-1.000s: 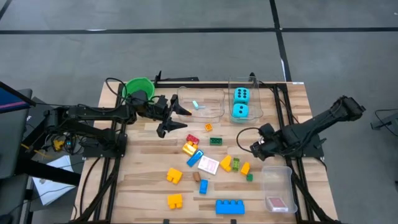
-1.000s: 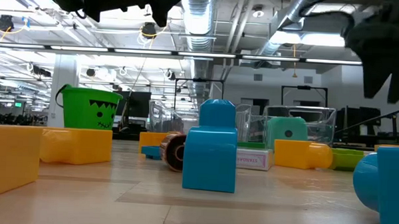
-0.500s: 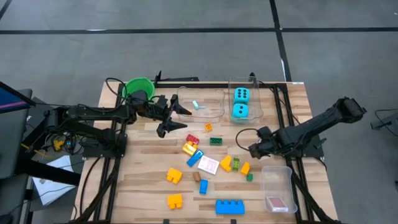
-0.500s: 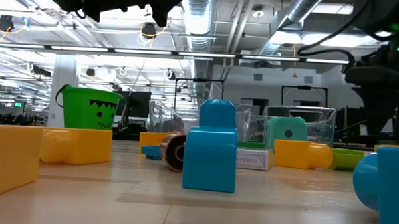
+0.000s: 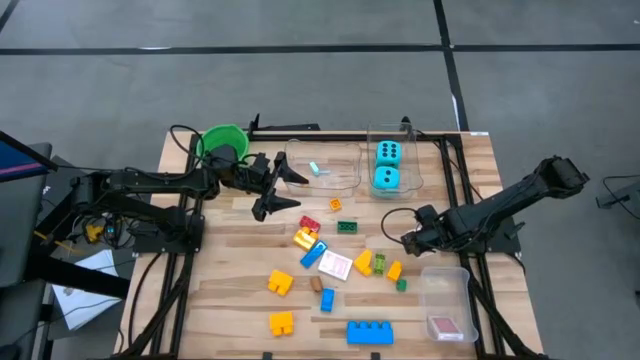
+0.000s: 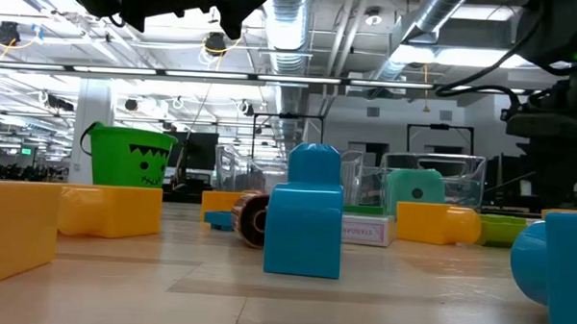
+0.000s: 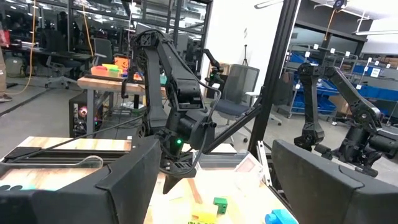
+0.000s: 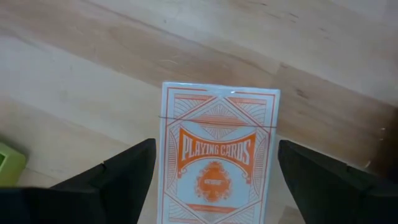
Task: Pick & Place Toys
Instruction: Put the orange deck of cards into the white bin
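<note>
Small building blocks (image 5: pixel 345 262) in yellow, blue, red, green and orange lie scattered mid-table around a pink-and-white card (image 5: pixel 335 266). A blue block (image 6: pixel 306 220) stands closest in the low view. Two cyan dice (image 5: pixel 387 166) sit in a clear tub. My right gripper (image 5: pixel 408 240) points down, open. In its wrist view a playing-card pack (image 8: pixel 217 124) lies flat on the wood, below and between the fingers of the gripper (image 8: pixel 216 146). My left gripper (image 5: pixel 298 190) hovers open and holds nothing beside another clear tub (image 5: pixel 322 165); it is also open in its wrist view (image 7: pixel 214 186).
A green bucket (image 5: pixel 223 140) stands at the far left. The tub by my left gripper holds a small cyan piece (image 5: pixel 315 168). A third clear tub (image 5: pixel 445 300) at the near right holds a red pack (image 5: pixel 447 327). A long blue block (image 5: pixel 369 332) lies near the front edge.
My right gripper has gone down toward the table, staying open; in the low view its arm has sunk at the right edge.
</note>
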